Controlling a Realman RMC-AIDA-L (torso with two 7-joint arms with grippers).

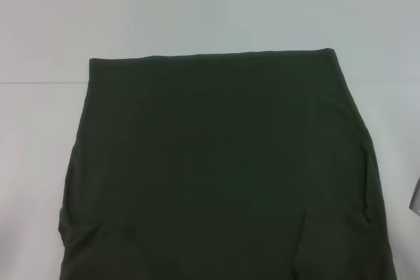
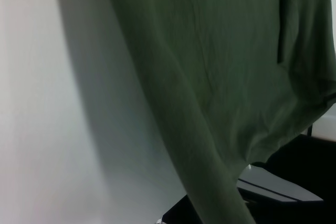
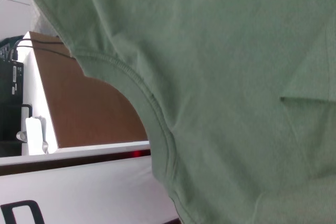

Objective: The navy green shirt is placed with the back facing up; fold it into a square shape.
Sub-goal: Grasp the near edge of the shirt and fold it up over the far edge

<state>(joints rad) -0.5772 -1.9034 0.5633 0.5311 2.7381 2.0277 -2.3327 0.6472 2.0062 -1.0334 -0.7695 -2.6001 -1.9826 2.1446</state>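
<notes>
Shirt lies plain back up on white table, far hem straight, sleeves already turned in, narrowing it for square. My wrist cameras sit close over near cloth. Neither gripper visible; both nearly closed, likely on cloth.

A white table fills the head view, with even, soft light and a thin seam line across it. In the right wrist view, a brown board with a white edge stands beside dark equipment
</notes>
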